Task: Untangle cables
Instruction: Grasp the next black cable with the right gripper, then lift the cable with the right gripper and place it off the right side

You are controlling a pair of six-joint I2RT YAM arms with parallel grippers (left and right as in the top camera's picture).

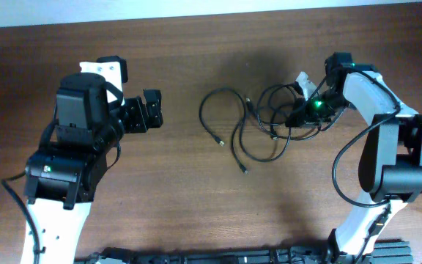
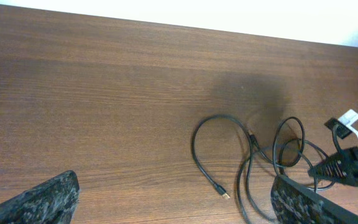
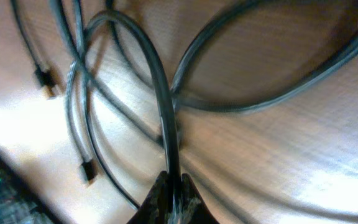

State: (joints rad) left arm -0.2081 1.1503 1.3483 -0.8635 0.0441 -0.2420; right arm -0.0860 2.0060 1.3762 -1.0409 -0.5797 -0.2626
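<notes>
Right gripper (image 3: 171,186) clamped on one of the cables (image 3: 159,93).
My left gripper (image 1: 152,110) gapes wide, well apart from them.

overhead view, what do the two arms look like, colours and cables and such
Both arms mix white shells with boxy black joint blocks. The left arm has a small green light on its lower black block; the right arm has a brighter green light near the right gripper and a thick black wire looping along its side. The left gripper is black, with rough speckled fingers.
</notes>
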